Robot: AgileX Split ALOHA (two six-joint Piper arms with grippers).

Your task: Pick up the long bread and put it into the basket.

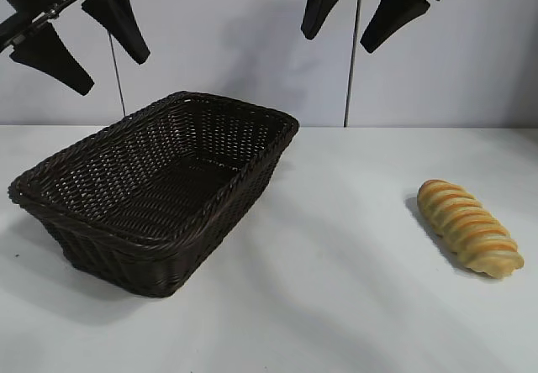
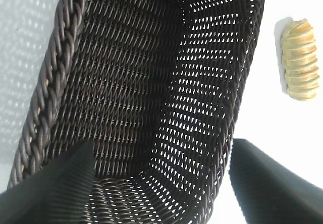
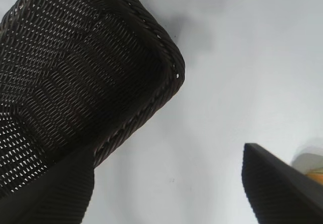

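Both arms hang high, well above the tabletop (image 1: 353, 247), nothing held. Left gripper (image 1: 81, 35) sits up over the tabletop's far left corner, fingers spread wide and pointing down toward the basket (image 1: 160, 190). Its wrist view looks straight into the basket's woven inside. Right gripper (image 1: 357, 10) is raised over the far edge, past the basket's far right corner, fingers also apart and angled downward.

Basket rests on the left half of the tabletop, turned at a slant, one corner toward the far edge, nothing in it. Long bread (image 1: 469, 227) lies flat near the right edge, well apart from the basket, its length running diagonally toward the near right corner. Bare tabletop lies between bread and basket.
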